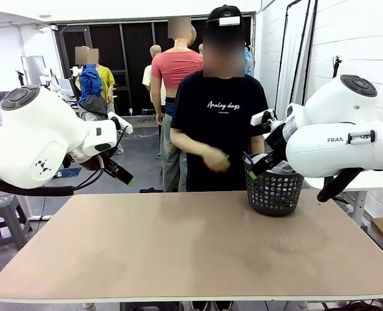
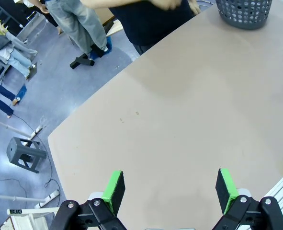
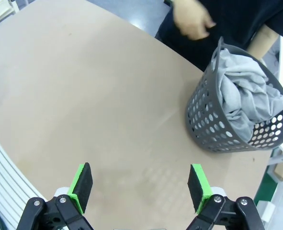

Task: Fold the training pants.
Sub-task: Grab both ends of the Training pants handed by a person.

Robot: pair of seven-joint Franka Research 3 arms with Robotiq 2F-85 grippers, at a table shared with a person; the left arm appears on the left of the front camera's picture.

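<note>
I see the training pants (image 3: 246, 96) bunched inside the basket (image 3: 213, 132) on the table (image 3: 84, 86), just in front of the person; I judge them light, limp and prone to sag, best pinched at an upper fold; wadded so, they show no long axis or heading; the left gripper (image 2: 170, 187) and right gripper (image 3: 140, 184) both gape, holding nothing.

Left gripper (image 2: 170, 188), jaws wide, over table (image 2: 179, 110)

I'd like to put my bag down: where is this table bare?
Nearly the whole tabletop is bare, left and middle, up to the basket. Crowded only at the far right corner, where that basket holds the crumpled training pants.
</note>
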